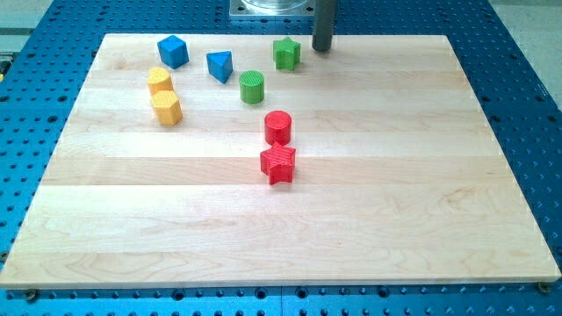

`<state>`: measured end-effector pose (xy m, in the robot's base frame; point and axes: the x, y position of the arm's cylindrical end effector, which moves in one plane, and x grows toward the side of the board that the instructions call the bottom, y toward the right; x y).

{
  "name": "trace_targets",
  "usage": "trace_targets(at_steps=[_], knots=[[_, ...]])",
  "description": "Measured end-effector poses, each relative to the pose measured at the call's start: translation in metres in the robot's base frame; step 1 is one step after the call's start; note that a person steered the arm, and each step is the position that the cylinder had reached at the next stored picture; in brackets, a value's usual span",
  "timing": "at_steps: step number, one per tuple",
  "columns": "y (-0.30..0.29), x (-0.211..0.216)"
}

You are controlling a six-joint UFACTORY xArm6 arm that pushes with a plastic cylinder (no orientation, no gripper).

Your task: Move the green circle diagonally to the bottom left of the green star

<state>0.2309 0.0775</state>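
The tip (322,48) is located at the view's top edge of the wooden board (395,193), just to the right of the green star (286,53) and clear of all blocks; nothing is contacted or held. The green circle (252,87) is positioned near the star, diagonally toward the view's bottom left. A blue block (219,66), apparently a triangle, is set just left of the circle.

Bright, even overhead light, no harsh glare. Soft short shadows under blocks, e.g. red cylinder (277,127), on pale wooden board (369,211). Focus sharp thruout; slight softness toward view's top edge. No obvious distortion.
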Motion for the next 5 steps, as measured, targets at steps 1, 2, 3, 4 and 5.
trace_targets(at_steps=[1,2,3,4,5], knots=[[-0.038,0.032],[-0.081,0.054],[-0.082,0.079],[-0.086,0.085],[-0.106,0.103]])
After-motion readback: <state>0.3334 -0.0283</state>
